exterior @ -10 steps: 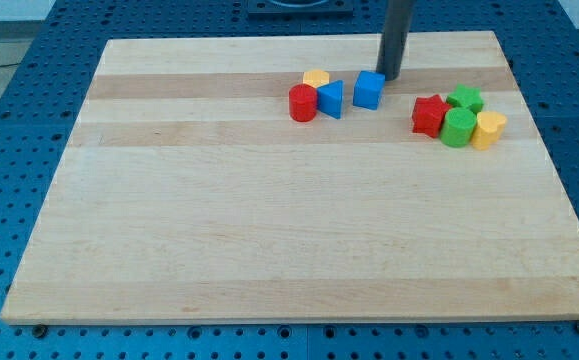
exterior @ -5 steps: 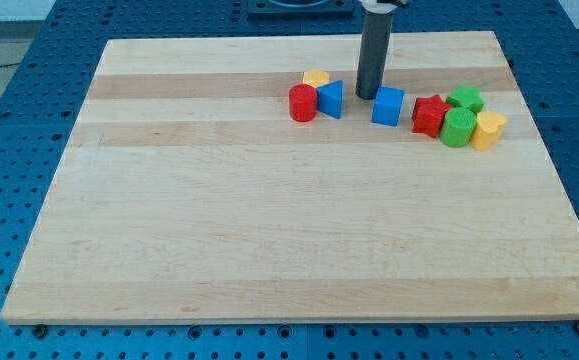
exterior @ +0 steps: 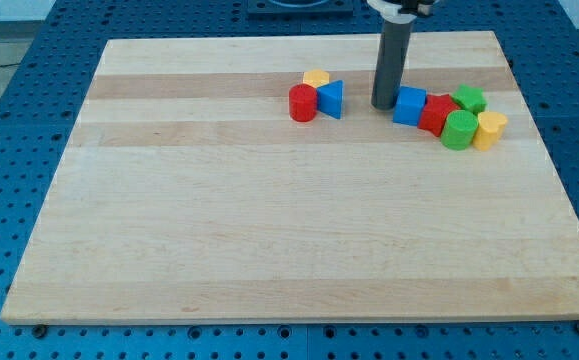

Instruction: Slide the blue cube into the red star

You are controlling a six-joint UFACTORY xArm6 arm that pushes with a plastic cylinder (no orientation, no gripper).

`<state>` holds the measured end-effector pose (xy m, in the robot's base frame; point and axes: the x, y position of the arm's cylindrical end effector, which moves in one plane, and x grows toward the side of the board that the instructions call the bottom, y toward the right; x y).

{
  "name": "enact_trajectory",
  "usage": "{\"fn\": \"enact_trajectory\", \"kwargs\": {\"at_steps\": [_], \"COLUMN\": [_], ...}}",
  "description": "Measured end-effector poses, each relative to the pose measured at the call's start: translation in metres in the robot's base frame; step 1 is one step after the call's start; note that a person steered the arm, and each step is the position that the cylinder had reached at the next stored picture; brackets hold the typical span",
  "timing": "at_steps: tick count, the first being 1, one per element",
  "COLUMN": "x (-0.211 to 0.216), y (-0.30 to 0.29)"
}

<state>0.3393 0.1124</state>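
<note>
My tip (exterior: 383,106) rests on the wooden board (exterior: 269,230) near the view's top, right of centre, and it sits just at the left side of the blue cube (exterior: 409,105), so close that I take it to be touching, though the rod's dark end blends with the cube's shadow and I cannot be sure. I have no fingers to spread or close; I end in 1 straight dark rod (exterior: 389,60) that rises out of the view's top edge. The blue cube stands directly to the right of my tip, and its right face meets the red star (exterior: 435,114), with no gap showing between the 2. The red star in turn presses against a cluster on its right: a green block (exterior: 459,130) of rounded shape lies at its lower right, another green block (exterior: 469,98) sits at its upper right, and a yellow block (exterior: 489,129) lies furthest to the view's right, beside the rounded green one. Well to the left of my tip, apart from it, a second group of 3 huddles together: a red cylinder (exterior: 302,103), a blue triangular block (exterior: 330,98) touching its right side, and a yellow block (exterior: 316,78) tucked behind both. The board lies on a blue perforated table (exterior: 29,100).
</note>
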Motion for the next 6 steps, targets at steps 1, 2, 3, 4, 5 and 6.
{"fn": "enact_trajectory", "kwargs": {"at_steps": [1,2,3,4,5,6], "x": [0.0,-0.004,-0.01,-0.01,-0.01,-0.01], "y": [0.001,0.009,0.011,0.01,-0.012,-0.042]}}
